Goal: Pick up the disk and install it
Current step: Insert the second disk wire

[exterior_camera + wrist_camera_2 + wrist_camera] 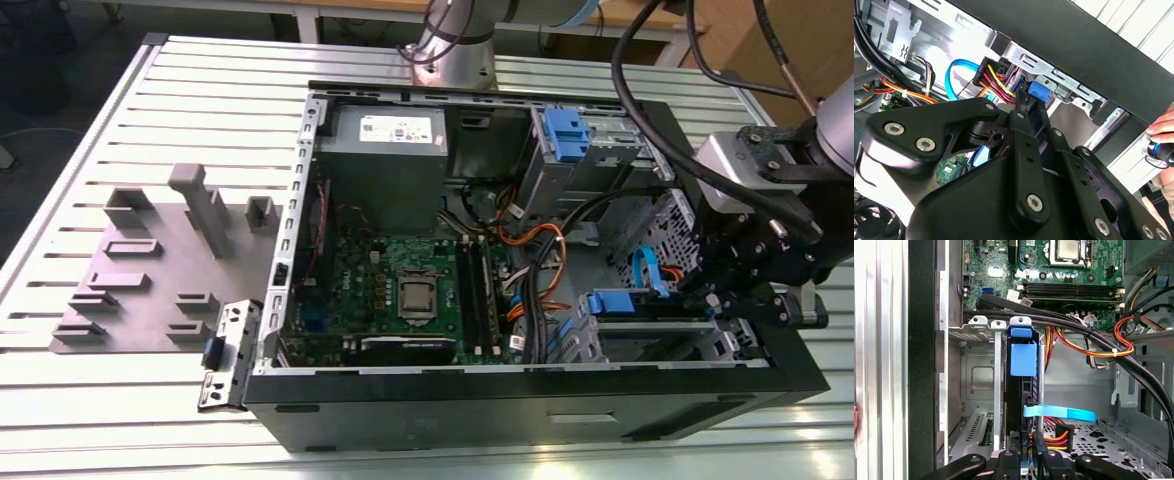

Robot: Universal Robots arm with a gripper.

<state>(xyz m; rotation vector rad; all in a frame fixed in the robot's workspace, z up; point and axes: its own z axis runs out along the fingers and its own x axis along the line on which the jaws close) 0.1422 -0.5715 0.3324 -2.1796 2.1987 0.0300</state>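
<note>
Seating the disk in its bay: the install step is in hand, judged from how things lie.
Gripper: the gripper (737, 300) hangs over the computer case (534, 400) at the corner on the exterior view's right, nearest the camera, low between the case walls.
Fingers: in the first wrist view the fingers (1009, 460) sit close together on either side of the thin edge of the disk (1016, 405); they look clamped on it, though the contact itself is partly hidden.
Disk: it stands on edge in the metal drive cage (974, 330), just beside the case's black side wall, its blue tab (1023, 359) at the end away from the gripper.
Cables: a flat blue cable (1059, 413) crosses just beside the disk, and a red, yellow and black plug (1056, 435) sits at the end near the fingers; orange and black wires (1094, 347) arc over the cage mouth.
Motherboard: the green motherboard (400, 290) fills the middle of the case, well apart from the work.
Person: a hand (1164, 135) shows beyond the case's outer wall.
Next move calls for: a straight push along the cage rails, with the cables kept out from under the disk; whether it is fully home I cannot tell.
</note>
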